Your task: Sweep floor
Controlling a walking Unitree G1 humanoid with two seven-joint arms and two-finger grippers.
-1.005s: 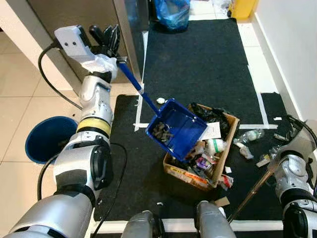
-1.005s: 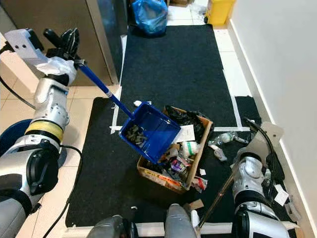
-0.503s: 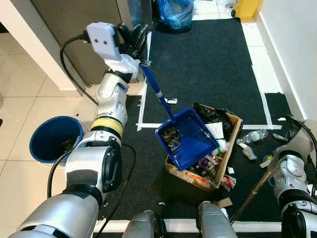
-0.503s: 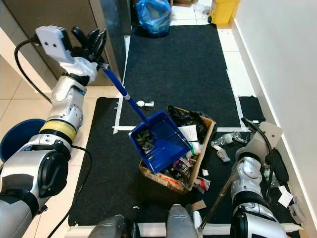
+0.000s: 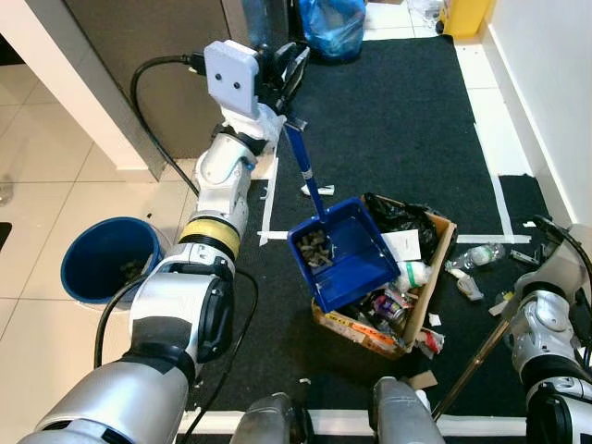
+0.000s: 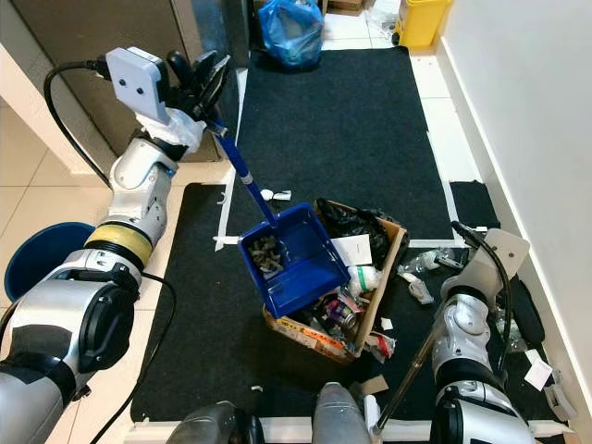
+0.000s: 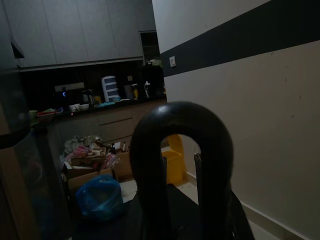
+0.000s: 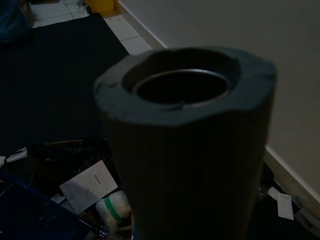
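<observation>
Your left gripper (image 5: 289, 63) is raised high by the grey cabinet (image 5: 148, 55), its black fingers (image 6: 205, 72) pinched on the top end of the dustpan handle (image 5: 303, 166). From that grip the blue handle slants down and away to the blue dustpan (image 5: 340, 253), which hangs tilted below the gripper with its outer edge over the cardboard box (image 5: 421, 305). A small heap of dark sweepings (image 5: 315, 248) sits in the pan's rear corner, the end nearer the handle. The box under the pan's lip is packed with rubbish: black plastic, white paper, bottles and wrappers. It rests on the black mat (image 5: 388, 111).

Below and to the outer side of your left arm, a round blue bin (image 5: 102, 273) stands on the pale tiled floor (image 5: 37, 176) with some scraps at its bottom. Straight ahead of the gripper, at the far end of the mat, lies a blue plastic bag (image 5: 331, 20), with a yellow bin (image 6: 421, 17) beyond it.

Your right arm (image 5: 546, 324) is low at the wall side, beside loose litter (image 5: 467, 273) scattered on the mat's edge. You cannot tell how the right gripper's fingers stand. A thin broom stick (image 5: 470, 365) angles down from that arm toward your feet, and the right wrist camera looks straight at the stick's foam-covered hollow end (image 8: 185, 130).
</observation>
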